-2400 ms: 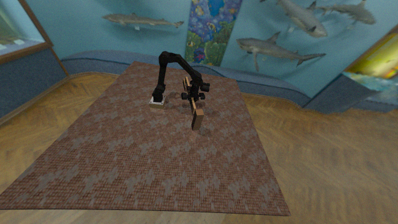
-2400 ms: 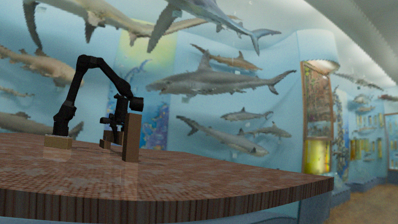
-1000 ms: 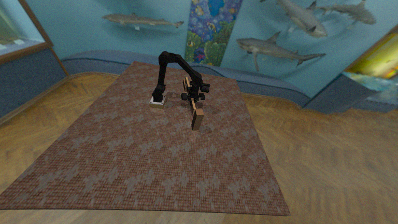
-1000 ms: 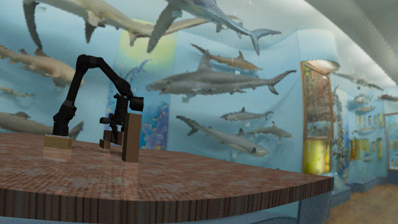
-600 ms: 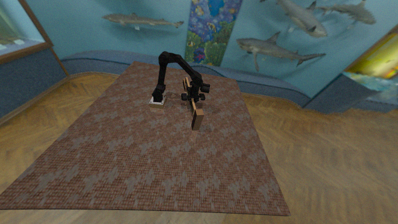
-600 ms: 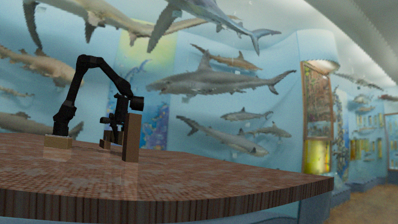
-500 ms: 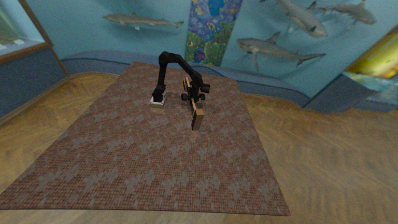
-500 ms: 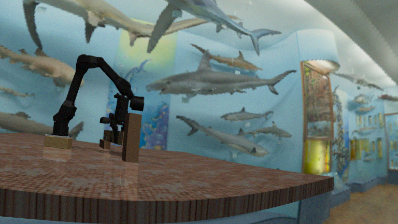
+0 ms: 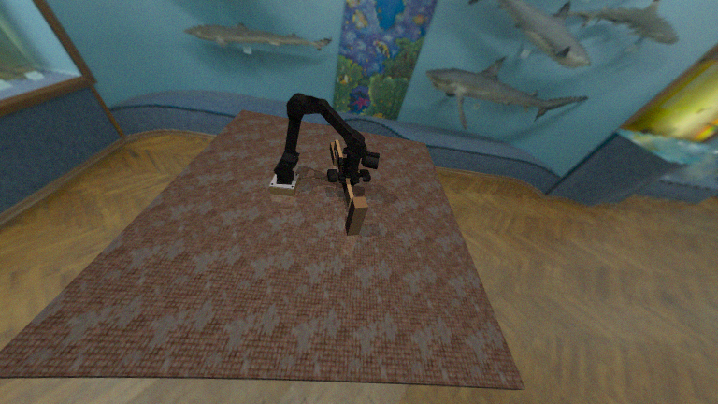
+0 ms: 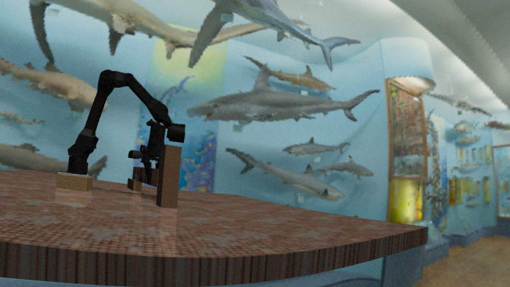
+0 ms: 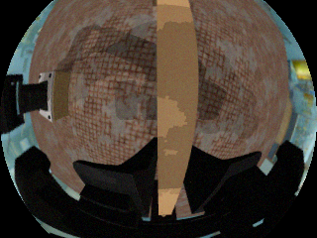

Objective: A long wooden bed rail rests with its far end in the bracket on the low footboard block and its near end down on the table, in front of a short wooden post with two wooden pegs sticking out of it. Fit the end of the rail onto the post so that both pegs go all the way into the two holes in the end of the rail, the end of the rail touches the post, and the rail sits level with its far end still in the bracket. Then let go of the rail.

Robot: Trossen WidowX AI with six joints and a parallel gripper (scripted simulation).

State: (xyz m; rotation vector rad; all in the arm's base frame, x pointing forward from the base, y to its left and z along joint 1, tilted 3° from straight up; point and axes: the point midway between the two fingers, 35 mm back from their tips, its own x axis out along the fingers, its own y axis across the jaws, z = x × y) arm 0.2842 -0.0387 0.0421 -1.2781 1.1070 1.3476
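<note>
The long wooden rail runs from the low footboard block towards the short wooden post. In the top view its near end is raised off the table and reaches the post's upper part. The pegs and holes are hidden, so I cannot tell how far they are seated. My gripper comes down from above and is shut on the rail near its middle, one black finger on each side in the wrist view. In the exterior view the post hides most of the rail.
The arm's base stands to the left of the rail on the brown patterned table. The table's curved edge shows in the exterior view.
</note>
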